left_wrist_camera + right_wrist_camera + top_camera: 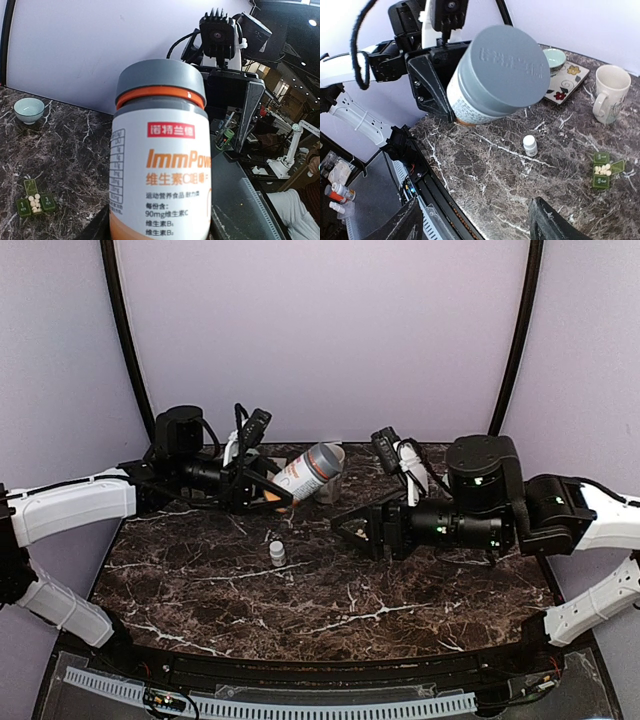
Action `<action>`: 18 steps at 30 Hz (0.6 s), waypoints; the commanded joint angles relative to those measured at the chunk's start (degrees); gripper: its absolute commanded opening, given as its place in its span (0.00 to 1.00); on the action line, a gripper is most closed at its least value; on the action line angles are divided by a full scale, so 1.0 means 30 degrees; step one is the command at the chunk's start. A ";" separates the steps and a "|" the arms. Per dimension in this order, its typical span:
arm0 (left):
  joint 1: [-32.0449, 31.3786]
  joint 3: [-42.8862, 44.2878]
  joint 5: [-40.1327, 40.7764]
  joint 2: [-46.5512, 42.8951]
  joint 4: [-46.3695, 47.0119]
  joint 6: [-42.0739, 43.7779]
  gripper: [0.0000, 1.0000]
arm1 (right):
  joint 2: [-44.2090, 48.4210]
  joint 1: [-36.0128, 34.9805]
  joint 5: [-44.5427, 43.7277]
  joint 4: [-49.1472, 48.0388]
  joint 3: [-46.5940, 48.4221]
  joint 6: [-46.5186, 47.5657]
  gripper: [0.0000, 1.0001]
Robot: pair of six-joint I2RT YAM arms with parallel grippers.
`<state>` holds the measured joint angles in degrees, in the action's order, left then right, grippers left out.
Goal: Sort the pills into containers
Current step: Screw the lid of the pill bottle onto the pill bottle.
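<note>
Straight ahead of the wide-open right pincer (477, 210), the left pincer (270, 488) clamps a grey-capped vitamin bottle (495, 75), cap facing it. Below the bottle stands a small white vial (530, 145). Farther off, to the right pincer's right, lies the green pill box (604, 170), white pills in one compartment; beyond it stands a cream mug (610, 92).

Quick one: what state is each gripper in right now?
Left gripper: closed on the white plastic supplement bottle with a grey lid.
Right gripper: open, holding nothing.
</note>
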<state>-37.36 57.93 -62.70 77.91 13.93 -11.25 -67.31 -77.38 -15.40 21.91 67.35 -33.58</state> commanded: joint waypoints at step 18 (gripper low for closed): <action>0.0123 0.0810 -0.4452 0.0557 0.1919 -0.2680 0.00 | 0.0344 0.2342 0.2947 -0.5500 -0.0570 0.7385 0.85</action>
<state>-37.23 58.81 -72.66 79.92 16.71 -17.80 -65.60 -72.36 -12.64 9.74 63.72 -12.27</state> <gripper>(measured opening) 0.548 0.855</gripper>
